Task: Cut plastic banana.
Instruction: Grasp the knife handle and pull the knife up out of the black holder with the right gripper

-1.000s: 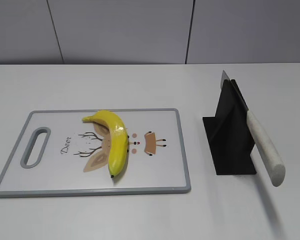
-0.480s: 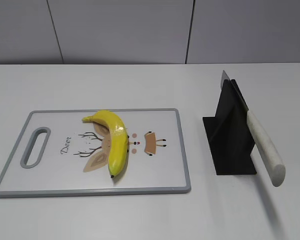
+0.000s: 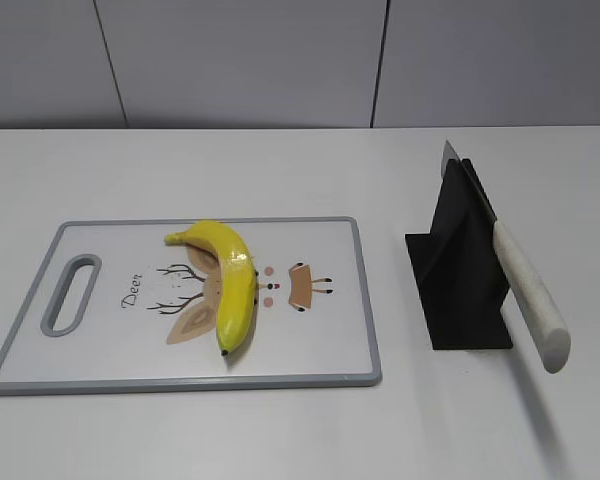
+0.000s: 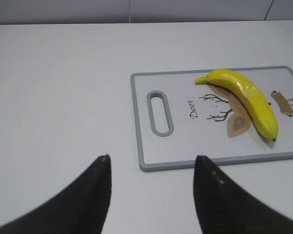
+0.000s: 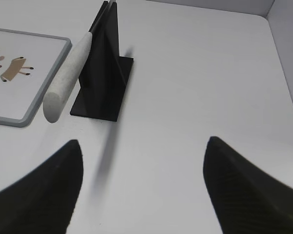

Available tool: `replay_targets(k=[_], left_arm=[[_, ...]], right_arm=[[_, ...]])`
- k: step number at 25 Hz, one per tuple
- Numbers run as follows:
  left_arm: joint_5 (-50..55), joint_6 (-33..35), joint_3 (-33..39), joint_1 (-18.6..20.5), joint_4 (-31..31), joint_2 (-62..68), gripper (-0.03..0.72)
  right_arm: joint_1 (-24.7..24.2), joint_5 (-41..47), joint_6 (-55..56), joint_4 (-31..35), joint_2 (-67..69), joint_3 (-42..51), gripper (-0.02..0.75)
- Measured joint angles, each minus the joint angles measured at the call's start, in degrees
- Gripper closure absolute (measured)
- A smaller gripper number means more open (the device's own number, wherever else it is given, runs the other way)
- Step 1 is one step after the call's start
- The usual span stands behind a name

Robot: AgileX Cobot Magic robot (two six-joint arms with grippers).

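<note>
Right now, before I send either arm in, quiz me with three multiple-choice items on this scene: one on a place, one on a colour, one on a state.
1. Where does the plastic banana lie?
A. On the cutting board
B. On the bare table
C. In the black stand

2. What colour is the knife handle?
A. Red
B. Speckled white
C. Black

3. How is the left end effector?
A. Shut on the banana
B. Shut on the knife
C. Open, holding nothing

Answers:
1. A, it rests across the board's deer print.
2. B, the pale handle juts out of the black stand.
3. C, its fingers are apart over the table, short of the board.
</note>
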Motion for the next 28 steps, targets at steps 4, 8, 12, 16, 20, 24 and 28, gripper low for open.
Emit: replay_targets(k=[4, 8, 12, 16, 20, 24, 28], left_arm=[[0.00, 0.00, 0.00, 0.00, 0.00, 0.00, 0.170], [0.00, 0.00, 0.00, 0.00, 0.00, 0.00, 0.170], [0.00, 0.00, 0.00, 0.00, 0.00, 0.00, 0.170], [0.00, 0.00, 0.00, 0.00, 0.00, 0.00, 0.170], [0.00, 0.00, 0.00, 0.00, 0.00, 0.00, 0.170], [0.00, 0.00, 0.00, 0.00, 0.00, 0.00, 0.170], [0.00, 0.00, 0.00, 0.00, 0.05, 0.00, 0.170]], right_arm=[[0.00, 0.00, 0.00, 0.00, 0.00, 0.00, 0.155], [0.00, 1.04, 4.43, -0.80, 1.83, -0.59, 0.155], [0.00, 6.01, 9.20, -1.22, 11.33, -3.89, 0.155], [0.00, 12.52, 10.16, -1.22, 21.27, -9.31, 0.155], [0.00, 13.89, 13.11, 1.29, 30.38, -16.30, 0.155], [0.00, 14.11, 13.09, 5.57, 40.45, -22.08, 0.155], [0.07, 14.24, 10.95, 10.99, 50.54, -26.81, 0.155]])
